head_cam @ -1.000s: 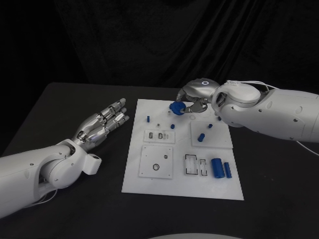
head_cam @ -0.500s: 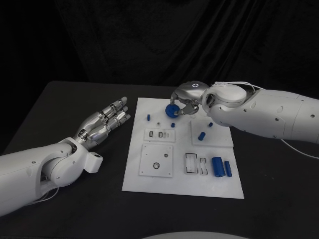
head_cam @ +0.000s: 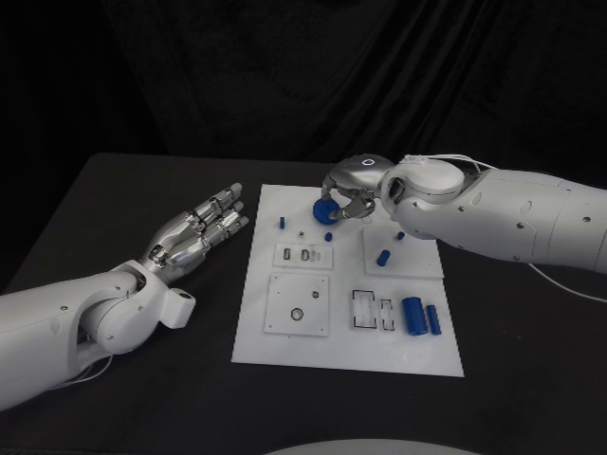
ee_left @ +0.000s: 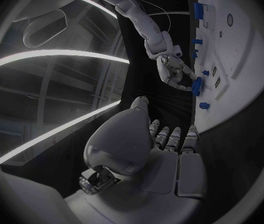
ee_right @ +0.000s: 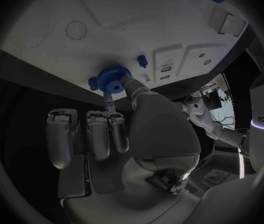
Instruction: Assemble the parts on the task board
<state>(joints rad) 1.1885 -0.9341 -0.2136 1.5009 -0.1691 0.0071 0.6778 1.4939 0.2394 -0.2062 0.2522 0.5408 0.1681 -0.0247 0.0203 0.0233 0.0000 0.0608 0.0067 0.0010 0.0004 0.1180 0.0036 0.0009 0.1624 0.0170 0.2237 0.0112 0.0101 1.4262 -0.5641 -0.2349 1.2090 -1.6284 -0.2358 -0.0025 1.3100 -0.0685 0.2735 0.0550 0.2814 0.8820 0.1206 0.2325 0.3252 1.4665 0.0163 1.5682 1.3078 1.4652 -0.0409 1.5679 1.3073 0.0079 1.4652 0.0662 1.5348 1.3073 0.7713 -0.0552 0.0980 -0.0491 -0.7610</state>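
My right hand (head_cam: 357, 186) hovers over the far end of the white task board (head_cam: 347, 353) and pinches a blue gear (head_cam: 327, 212) between thumb and a finger. In the right wrist view the gear (ee_right: 113, 77) sits at the fingertips of this hand (ee_right: 134, 132), just off the board (ee_right: 107, 20), beside a small blue peg (ee_right: 142, 60). My left hand (head_cam: 198, 233) lies open and flat, left of the board, holding nothing. The left wrist view shows that palm (ee_left: 149, 152), with the right hand (ee_left: 173, 69) and gear (ee_left: 197, 86) beyond it.
Small blue pegs stand on the board's far half (head_cam: 282, 224), (head_cam: 330, 238), (head_cam: 384, 258), (head_cam: 399, 237). A thick blue cylinder (head_cam: 414, 317) and a thinner one (head_cam: 433, 321) lie at its near right. Square plates with slots and a ring sit mid-board (head_cam: 298, 305).
My right hand has shifted a little left and lower with the gear, nearer the board's far-left area. The left hand has not moved.
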